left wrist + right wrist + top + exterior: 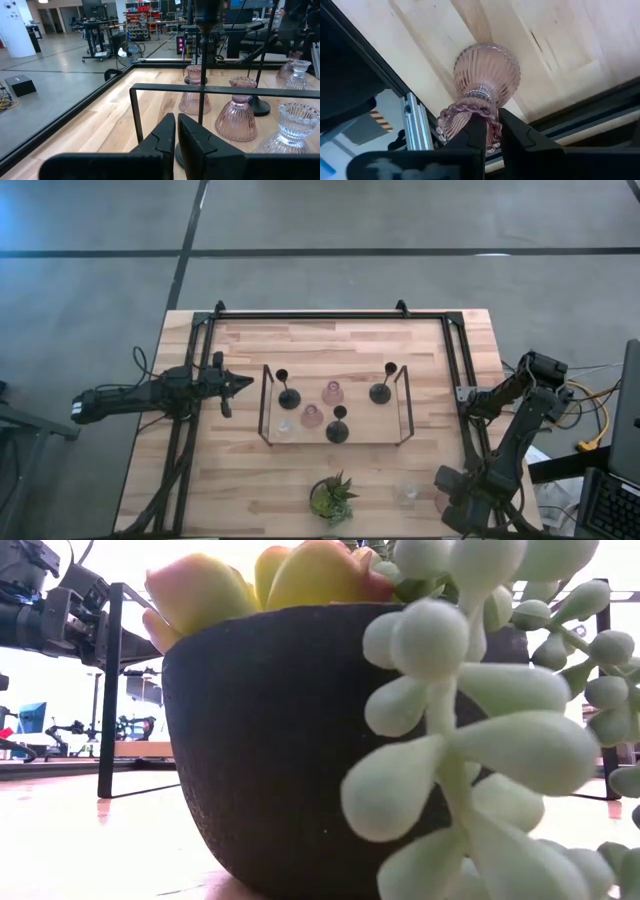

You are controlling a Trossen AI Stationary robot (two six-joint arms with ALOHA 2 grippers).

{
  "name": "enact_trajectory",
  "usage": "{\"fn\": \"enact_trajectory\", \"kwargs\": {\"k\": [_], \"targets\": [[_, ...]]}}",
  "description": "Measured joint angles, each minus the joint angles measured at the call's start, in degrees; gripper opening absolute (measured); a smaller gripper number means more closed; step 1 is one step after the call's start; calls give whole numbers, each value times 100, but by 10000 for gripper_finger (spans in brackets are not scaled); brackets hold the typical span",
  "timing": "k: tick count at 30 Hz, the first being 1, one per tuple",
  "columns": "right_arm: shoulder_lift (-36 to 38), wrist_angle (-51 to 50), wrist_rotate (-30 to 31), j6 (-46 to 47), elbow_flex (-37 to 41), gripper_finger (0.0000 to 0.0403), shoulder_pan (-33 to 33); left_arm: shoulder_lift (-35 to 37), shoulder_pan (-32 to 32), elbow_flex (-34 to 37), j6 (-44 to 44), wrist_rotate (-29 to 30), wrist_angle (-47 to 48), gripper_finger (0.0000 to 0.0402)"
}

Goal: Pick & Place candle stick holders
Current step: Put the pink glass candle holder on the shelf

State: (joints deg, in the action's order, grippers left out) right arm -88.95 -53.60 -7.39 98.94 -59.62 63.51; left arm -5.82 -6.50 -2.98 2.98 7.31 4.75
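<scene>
We look down on the wooden table (330,455), with a black wire-framed tray (334,432) at its centre. The left arm reaches in from the left edge, and the left gripper (240,384) hangs just left of the tray, its fingers (162,137) nearly together with only a narrow slit between them and nothing in it. The right arm is folded at the near right corner of the table; the right gripper (492,135) sits there with its fingers pinched on the frilled rim of a pink glass holder (482,87), which stands on the bare wood beside the table's black frame rail (580,117). A green potted plant (333,497) stands at the near edge, centre; in the low view its dark pot (270,740) blocks nearly everything else. On the tray we count three black holders: one far left (288,393), one far right (381,388), one near centre (338,428). Two more pink holders sit between them, one farther (332,392) and one nearer (312,416). A clear glass holder (285,425) rests at the tray's near left. A second clear holder (407,494) stands off the tray, on the table to the right of the plant, near the right gripper.
</scene>
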Motion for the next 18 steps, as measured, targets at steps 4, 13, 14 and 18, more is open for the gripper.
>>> {"fn": "enact_trajectory", "kwargs": {"k": [4,13,14,18], "targets": [[-24,-160,108,-159,-201,23,-2,0,-2,0,0,2,-2,25],[18,-1858,164,-190,-1431,19,-17,0,-2,0,0,1,-3,25],[18,-2051,159,-191,-1636,19,-14,0,-1,0,0,2,-4,24],[40,-2860,242,-204,-2395,19,-61,0,-2,0,0,2,-4,23]]}}
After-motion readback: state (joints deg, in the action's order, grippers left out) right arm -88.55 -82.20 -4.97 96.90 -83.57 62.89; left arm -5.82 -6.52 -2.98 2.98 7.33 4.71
